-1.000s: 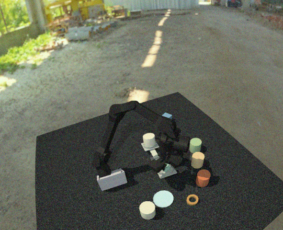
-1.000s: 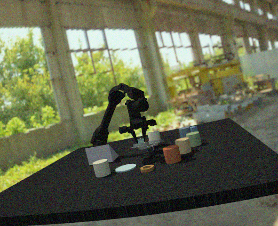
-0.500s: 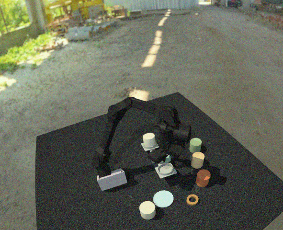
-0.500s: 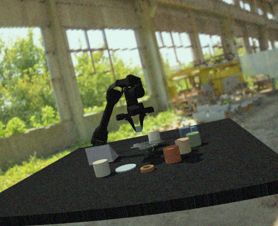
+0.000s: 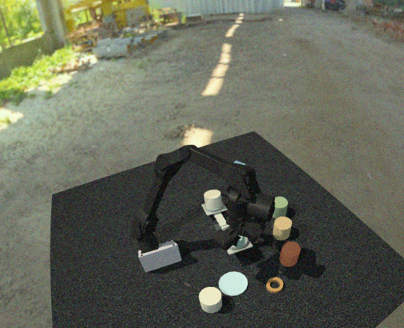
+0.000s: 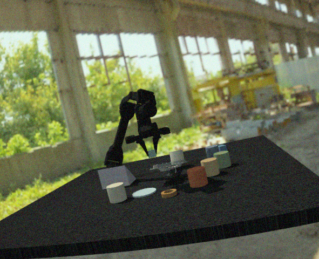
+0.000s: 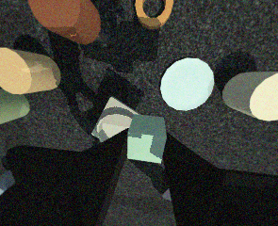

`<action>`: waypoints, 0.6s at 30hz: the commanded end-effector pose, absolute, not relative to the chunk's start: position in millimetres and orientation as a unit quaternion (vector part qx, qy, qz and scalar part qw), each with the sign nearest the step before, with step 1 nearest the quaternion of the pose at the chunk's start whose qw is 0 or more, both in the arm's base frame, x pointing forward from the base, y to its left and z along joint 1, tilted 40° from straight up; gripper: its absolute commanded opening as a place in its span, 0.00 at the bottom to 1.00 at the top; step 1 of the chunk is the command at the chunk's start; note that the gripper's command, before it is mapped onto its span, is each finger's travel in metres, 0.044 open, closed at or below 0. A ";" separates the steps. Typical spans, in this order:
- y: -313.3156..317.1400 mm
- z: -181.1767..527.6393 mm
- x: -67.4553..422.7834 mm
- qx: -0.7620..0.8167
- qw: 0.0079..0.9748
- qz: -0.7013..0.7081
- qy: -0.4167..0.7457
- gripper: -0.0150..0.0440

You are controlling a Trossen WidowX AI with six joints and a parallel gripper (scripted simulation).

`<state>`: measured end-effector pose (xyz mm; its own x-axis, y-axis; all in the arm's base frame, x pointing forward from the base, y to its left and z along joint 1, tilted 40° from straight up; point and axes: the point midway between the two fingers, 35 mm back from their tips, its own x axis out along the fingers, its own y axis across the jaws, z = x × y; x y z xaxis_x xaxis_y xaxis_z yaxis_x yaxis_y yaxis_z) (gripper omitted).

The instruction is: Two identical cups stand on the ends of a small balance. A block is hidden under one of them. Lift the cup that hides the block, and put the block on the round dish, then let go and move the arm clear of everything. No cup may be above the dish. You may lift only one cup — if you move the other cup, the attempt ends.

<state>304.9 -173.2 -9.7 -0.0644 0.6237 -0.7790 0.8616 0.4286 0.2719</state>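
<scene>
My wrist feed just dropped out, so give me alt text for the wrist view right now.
The tool is shut on a small pale green block, held above the dark table. The balance's empty square end plate lies just left of it. The pale blue round dish is up and to the right, a cream cylinder beside it.
</scene>
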 end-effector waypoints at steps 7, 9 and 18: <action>-189.6 -90.8 264.2 0.516 0.446 -0.134 0.719 0.25; -190.3 -101.0 258.1 0.516 0.446 -0.134 0.719 0.25; -180.1 -115.6 256.8 0.516 0.446 -0.133 0.719 0.25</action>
<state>257.7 -186.2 -108.0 -0.0671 0.6214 -0.7806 0.8624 0.4296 0.2679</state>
